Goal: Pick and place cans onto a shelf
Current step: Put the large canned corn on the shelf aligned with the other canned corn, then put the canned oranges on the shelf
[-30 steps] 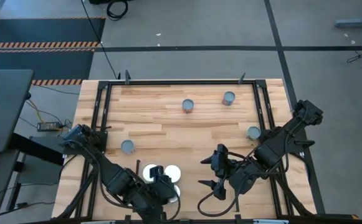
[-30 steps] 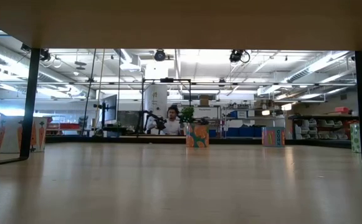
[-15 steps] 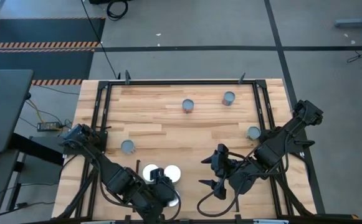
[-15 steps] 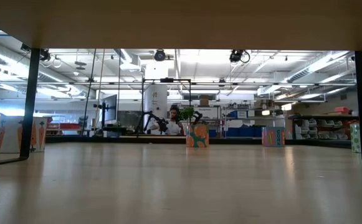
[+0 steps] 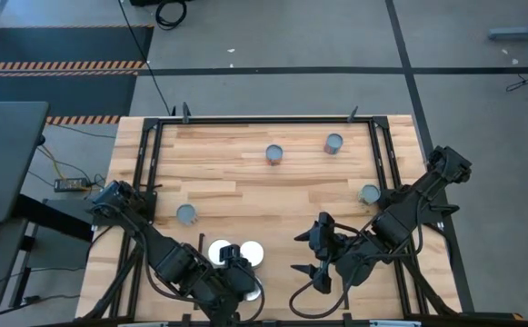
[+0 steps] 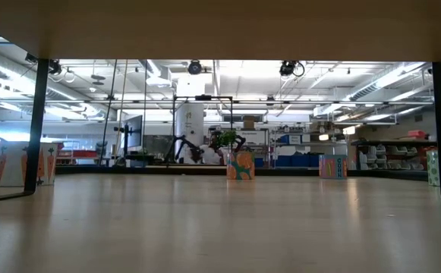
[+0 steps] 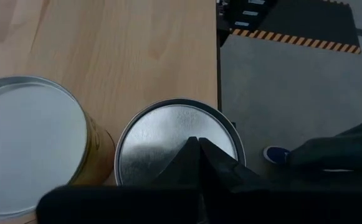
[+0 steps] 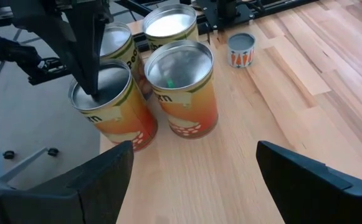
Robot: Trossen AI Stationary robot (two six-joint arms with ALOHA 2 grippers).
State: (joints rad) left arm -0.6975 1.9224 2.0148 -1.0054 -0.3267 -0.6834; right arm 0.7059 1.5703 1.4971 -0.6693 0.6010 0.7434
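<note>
Cans [image 8: 181, 93] with orange labels, lettering unreadable; left gripper [image 8: 93, 90] together, right gripper [image 8: 193, 174] apart.

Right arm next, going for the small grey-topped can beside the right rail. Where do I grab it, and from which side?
Take the small can by its round side wall, coming straight down with the right gripper, whose fingers are open. It stands upright and alone, so its top is free. The black rail runs close beside it, so the fingers are probably best set along the rail, not across.

No fully legible text on cans [image 8: 184, 93]
</note>
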